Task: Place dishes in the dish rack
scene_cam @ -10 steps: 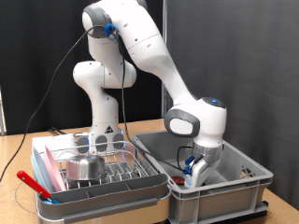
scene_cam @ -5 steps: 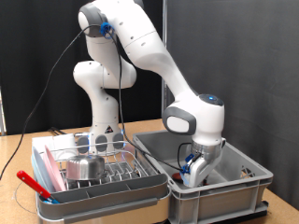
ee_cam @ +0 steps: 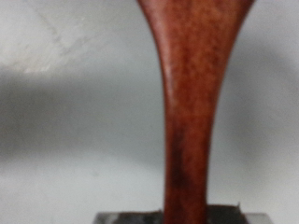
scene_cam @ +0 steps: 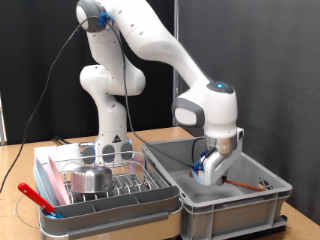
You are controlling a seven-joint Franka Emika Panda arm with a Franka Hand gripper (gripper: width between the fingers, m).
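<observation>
In the wrist view a reddish-brown wooden handle (ee_cam: 194,103) is seen running straight out from the hand, apparently gripped at its base between the fingers. In the exterior view the hand (scene_cam: 210,172) is lowered inside the deep grey crate (scene_cam: 262,205), with the wooden utensil (scene_cam: 240,185) slanting away beside it. Beyond the crate wall from the hand, the dish rack (scene_cam: 100,200) is set on the surface; a steel bowl (scene_cam: 91,179) is held in it.

Wooden table (scene_cam: 20,160) under dish rack (scene_cam: 150,205) and grey crate (scene_cam: 240,205)
</observation>
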